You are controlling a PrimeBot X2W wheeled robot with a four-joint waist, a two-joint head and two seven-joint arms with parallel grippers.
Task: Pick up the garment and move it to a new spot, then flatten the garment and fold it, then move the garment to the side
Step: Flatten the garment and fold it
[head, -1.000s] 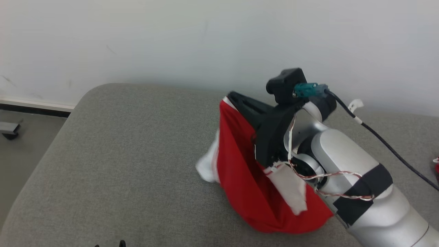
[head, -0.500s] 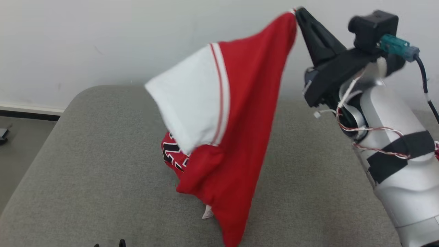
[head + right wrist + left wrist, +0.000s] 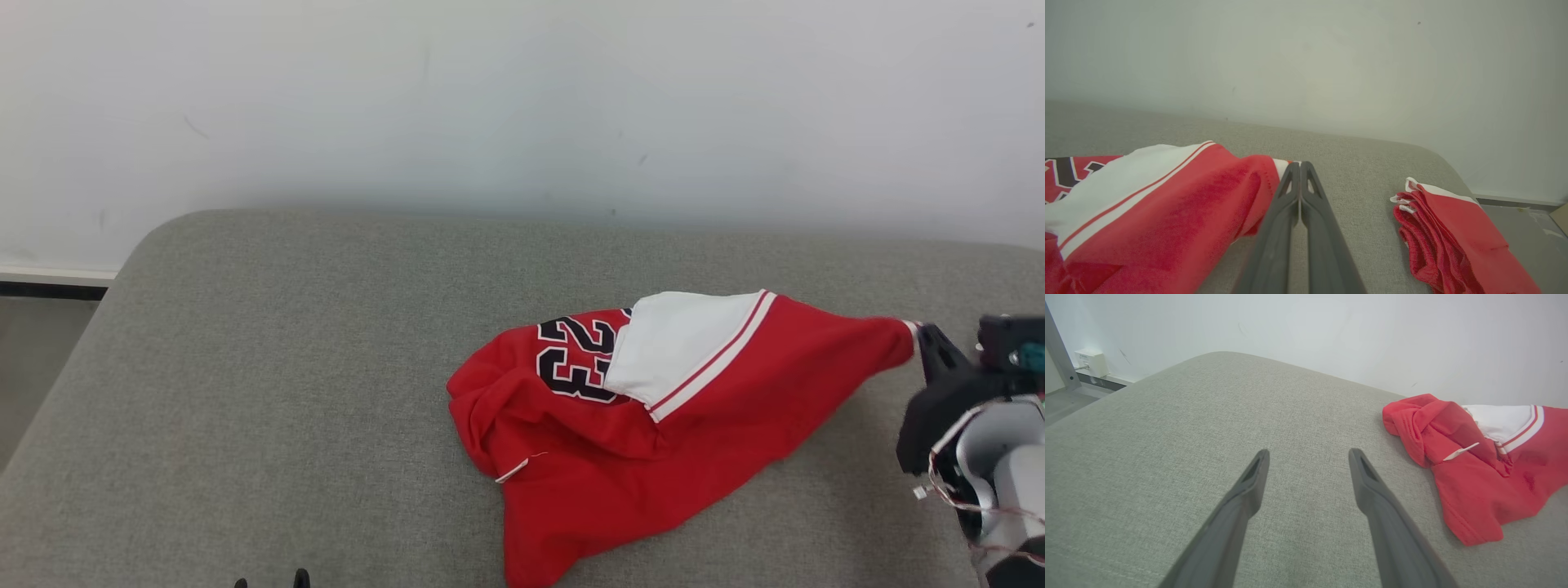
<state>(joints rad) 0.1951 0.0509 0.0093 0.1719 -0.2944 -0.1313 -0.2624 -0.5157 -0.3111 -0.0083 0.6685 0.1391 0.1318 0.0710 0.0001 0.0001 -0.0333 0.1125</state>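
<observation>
The garment (image 3: pixel 653 433) is a red jersey with a black "23" and a white panel, lying crumpled on the grey cushioned surface (image 3: pixel 286 367). My right gripper (image 3: pixel 918 328) sits low at the far right, shut on the garment's white-trimmed right corner. In the right wrist view the closed fingers (image 3: pixel 1274 228) pinch that corner, and the garment (image 3: pixel 1167 220) trails off to the left. My left gripper (image 3: pixel 1308 453) stands open over bare cushion with the garment (image 3: pixel 1474 486) to its right; its fingertips (image 3: pixel 300 578) just show at the head view's bottom edge.
A second red cloth, folded into a pile (image 3: pixel 1445 237), lies at the cushion's right end beside the right gripper. A white wall runs behind the surface. The floor (image 3: pixel 33 351) drops away at the left edge, and a wall socket (image 3: pixel 1090 361) is low on the wall.
The right gripper, still shut on the corner, swung up high and then down to the right. The garment went from hanging to lying stretched out on the cushion. The head camera also shifted.
</observation>
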